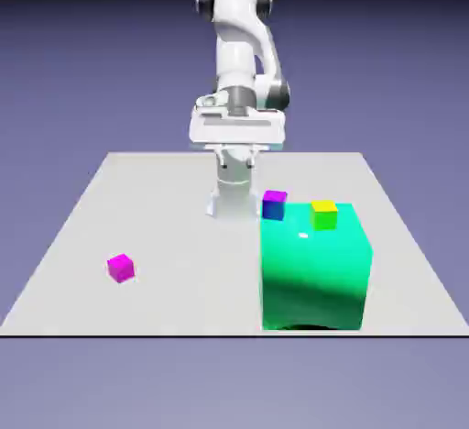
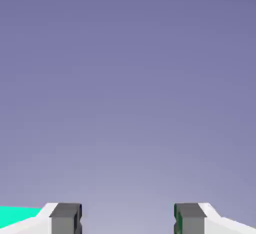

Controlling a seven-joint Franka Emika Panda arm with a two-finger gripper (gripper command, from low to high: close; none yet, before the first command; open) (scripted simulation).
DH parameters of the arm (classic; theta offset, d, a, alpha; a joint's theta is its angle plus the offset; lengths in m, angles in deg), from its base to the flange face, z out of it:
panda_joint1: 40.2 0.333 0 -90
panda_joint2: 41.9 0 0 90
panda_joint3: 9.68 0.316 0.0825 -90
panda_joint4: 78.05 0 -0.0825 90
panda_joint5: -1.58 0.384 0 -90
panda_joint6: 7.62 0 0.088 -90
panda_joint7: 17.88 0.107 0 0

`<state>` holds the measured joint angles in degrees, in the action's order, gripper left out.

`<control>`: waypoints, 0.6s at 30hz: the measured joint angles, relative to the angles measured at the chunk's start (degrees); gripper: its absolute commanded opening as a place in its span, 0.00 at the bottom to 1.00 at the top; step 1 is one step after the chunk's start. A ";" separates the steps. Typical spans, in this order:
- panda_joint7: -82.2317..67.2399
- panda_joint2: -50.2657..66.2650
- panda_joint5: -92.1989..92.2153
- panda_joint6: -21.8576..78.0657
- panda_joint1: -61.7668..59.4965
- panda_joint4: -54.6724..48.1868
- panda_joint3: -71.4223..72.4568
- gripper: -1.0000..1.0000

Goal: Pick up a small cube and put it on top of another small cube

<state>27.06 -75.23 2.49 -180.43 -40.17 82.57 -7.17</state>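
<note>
Small magenta cube [image 1: 120, 268] lies on the table [image 1: 174, 189] (well apart from the teal block [image 1: 316, 280]), jaws spread empty.

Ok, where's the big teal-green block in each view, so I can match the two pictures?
Exterior view: the big teal-green block stands right of middle, at the near edge of the table.
Hand view: only a turquoise sliver shows in the bottom left corner, beside a finger tip; it is probably the block, but that is not certain.
Shared landmark: the open gripper, at the hand view's bottom edge; in the exterior view it hangs at top middle, beyond the block.
</note>
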 measured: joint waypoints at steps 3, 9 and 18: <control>6.17 -1.65 2.26 2.98 -1.63 -0.96 6.23 0.50; 18.50 -4.96 6.79 8.93 -4.88 -2.88 18.69 0.50; 36.99 -9.93 13.57 17.85 -9.77 -5.76 37.38 0.50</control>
<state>64.05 -85.16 16.06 -162.57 -49.93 76.80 30.20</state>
